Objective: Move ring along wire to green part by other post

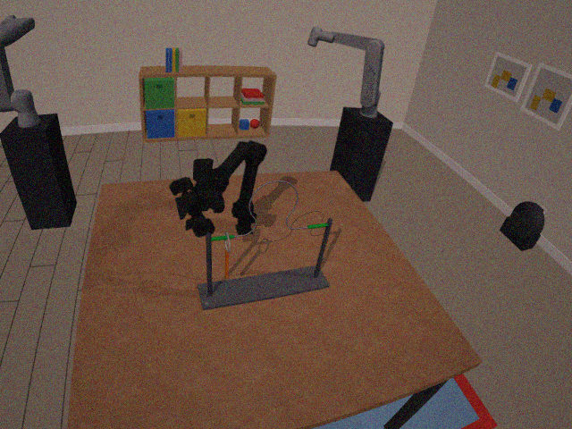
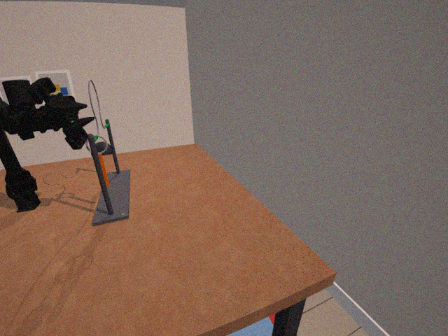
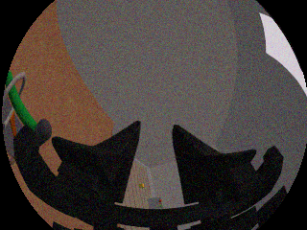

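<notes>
The ring [image 1: 228, 239] [image 2: 100, 145] hangs on the green part [image 1: 221, 237] [image 3: 19, 106] of the wire next to the left post [image 1: 209, 265] [image 2: 101, 177]. Its orange handle [image 1: 226, 264] [image 2: 103, 170] hangs straight down. The thin grey wire [image 1: 276, 183] [image 2: 92, 90] loops up and over to the green part [image 1: 317, 226] at the other post [image 1: 322, 251]. My gripper [image 1: 201, 229] [image 2: 88, 113] [image 3: 156, 126] is open and empty. It hovers just behind the left post top, higher than the ring, and touches nothing. In the wrist view the green part and post top lie at the far left.
The posts stand on a grey base plate [image 1: 267, 285] [image 2: 121, 191] on the wooden table [image 1: 277, 360]. My arm's base [image 1: 243, 216] [image 2: 22, 191] stands behind the wire. Two black pedestals with grey arms and a shelf stand off the table at the back.
</notes>
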`<action>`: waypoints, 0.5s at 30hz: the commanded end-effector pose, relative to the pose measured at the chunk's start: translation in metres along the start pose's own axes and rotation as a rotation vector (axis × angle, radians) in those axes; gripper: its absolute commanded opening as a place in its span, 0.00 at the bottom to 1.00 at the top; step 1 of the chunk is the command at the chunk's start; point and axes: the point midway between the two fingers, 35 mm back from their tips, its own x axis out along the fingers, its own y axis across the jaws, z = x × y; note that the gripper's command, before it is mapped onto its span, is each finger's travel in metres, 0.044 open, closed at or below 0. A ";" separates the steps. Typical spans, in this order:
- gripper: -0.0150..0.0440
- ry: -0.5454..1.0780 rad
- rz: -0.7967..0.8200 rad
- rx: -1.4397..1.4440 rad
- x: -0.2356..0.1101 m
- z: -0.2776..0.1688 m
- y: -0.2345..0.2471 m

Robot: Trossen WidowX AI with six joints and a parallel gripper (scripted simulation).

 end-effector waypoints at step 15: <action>0.53 -0.126 0.247 0.432 -0.022 -0.081 0.130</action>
